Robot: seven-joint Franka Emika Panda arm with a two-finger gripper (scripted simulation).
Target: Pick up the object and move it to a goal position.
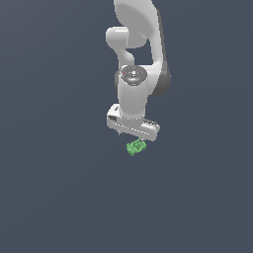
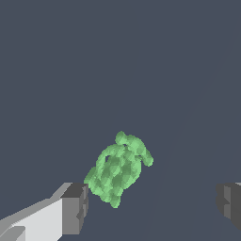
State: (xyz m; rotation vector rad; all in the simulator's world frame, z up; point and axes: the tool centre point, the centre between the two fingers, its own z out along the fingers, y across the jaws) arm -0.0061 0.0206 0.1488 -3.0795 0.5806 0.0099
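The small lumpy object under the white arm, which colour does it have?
Bright green, the small lumpy object shows best in the wrist view.

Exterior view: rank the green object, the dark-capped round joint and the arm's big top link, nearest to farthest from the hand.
1. Green object: just beneath the hand.
2. Dark-capped joint: above the hand, partway up the arm.
3. Top link: farthest, at the picture's top edge.

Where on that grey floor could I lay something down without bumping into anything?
Nearly anywhere: the grey surface lies bare on every side. The only crowded spot is around the green object, directly under the open gripper, whose fingers flank it.
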